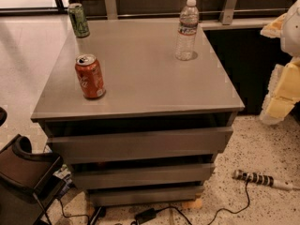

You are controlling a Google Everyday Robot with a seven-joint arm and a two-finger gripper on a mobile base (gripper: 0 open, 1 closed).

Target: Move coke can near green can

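Observation:
The coke can [90, 77] is red-orange with a silver top. It stands upright near the front left of the grey cabinet top [140, 74]. The green can [78, 20] stands upright at the back left corner, well behind the coke can. My gripper [281, 95] shows as white and pale yellow shapes at the right edge of the view. It is beyond the cabinet's right side, far from both cans, and holds nothing that I can see.
A clear plastic water bottle [187, 30] stands at the back right of the top. Below are several drawer fronts [140, 144]. A black object [23, 177] sits at the lower left. Cables and a striped cylinder [255, 178] lie on the speckled floor.

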